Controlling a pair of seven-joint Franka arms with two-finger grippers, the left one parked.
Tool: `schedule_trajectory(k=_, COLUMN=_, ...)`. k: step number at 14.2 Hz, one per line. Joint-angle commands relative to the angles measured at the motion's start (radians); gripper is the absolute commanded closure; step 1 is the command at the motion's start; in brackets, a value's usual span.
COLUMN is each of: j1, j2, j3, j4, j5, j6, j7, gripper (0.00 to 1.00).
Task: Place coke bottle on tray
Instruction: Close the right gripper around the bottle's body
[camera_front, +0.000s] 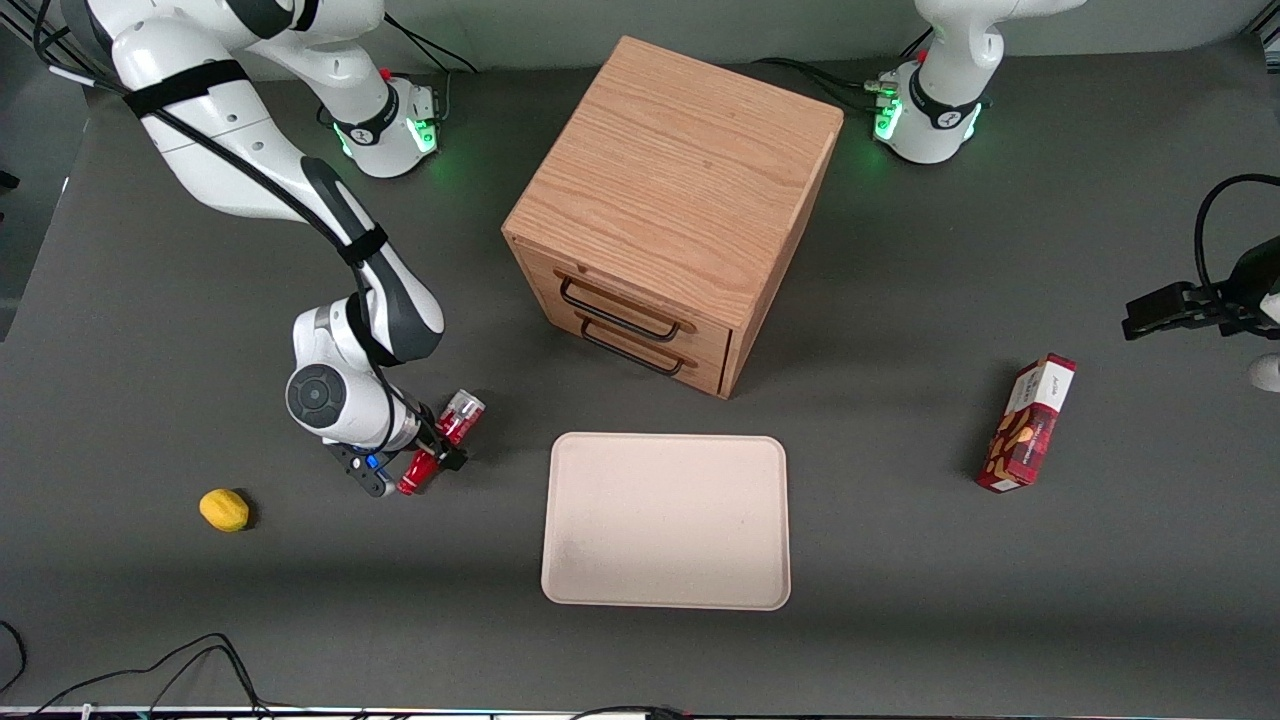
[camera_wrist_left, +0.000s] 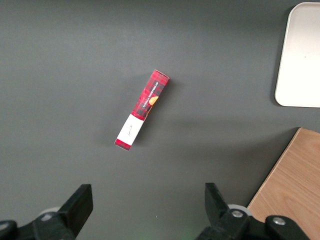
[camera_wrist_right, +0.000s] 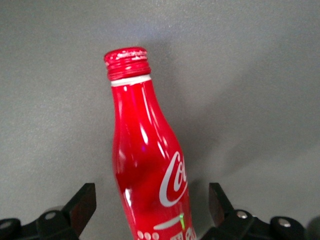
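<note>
The coke bottle (camera_front: 462, 412) is slim and red with a white script logo. It lies on the dark table, beside the tray toward the working arm's end. The right wrist view shows its red cap and body (camera_wrist_right: 145, 150). My right gripper (camera_front: 438, 447) is low over the bottle's middle. In the wrist view the gripper (camera_wrist_right: 151, 195) is open, one finger on each side of the bottle, with a gap showing on both sides. The pale beige tray (camera_front: 665, 520) lies flat near the front camera, nothing on it. Its corner shows in the left wrist view (camera_wrist_left: 302, 55).
A wooden two-drawer cabinet (camera_front: 670, 190) stands farther from the front camera than the tray. A yellow lemon (camera_front: 224, 509) lies near the gripper, toward the working arm's end. A red snack box (camera_front: 1028, 423) lies toward the parked arm's end, also in the left wrist view (camera_wrist_left: 142, 110).
</note>
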Motion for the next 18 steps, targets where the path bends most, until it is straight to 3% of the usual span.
schedule_trajectory(k=1, j1=-0.001, j2=0.010, j3=-0.004, j4=-0.010, j5=-0.027, j6=0.039, j7=0.032, gripper=0.01)
schedule_trajectory(k=4, j1=-0.001, j2=0.044, j3=-0.004, j4=-0.010, j5=-0.027, j6=0.088, j7=0.031, gripper=0.16)
schedule_trajectory(k=6, j1=-0.001, j2=0.044, j3=-0.004, j4=-0.003, j5=-0.027, j6=0.085, j7=0.023, gripper=1.00)
schedule_trajectory(k=12, j1=0.001, j2=0.004, j3=-0.001, j4=0.006, j5=-0.027, j6=0.032, j7=0.012, gripper=1.00)
schedule_trajectory(k=15, j1=0.001, j2=-0.065, j3=0.004, j4=0.023, j5=-0.025, j6=-0.078, j7=-0.017, gripper=1.00)
schedule_trajectory(k=18, j1=0.001, j2=-0.160, j3=0.010, j4=0.045, j5=-0.019, j6=-0.200, j7=-0.160, gripper=1.00)
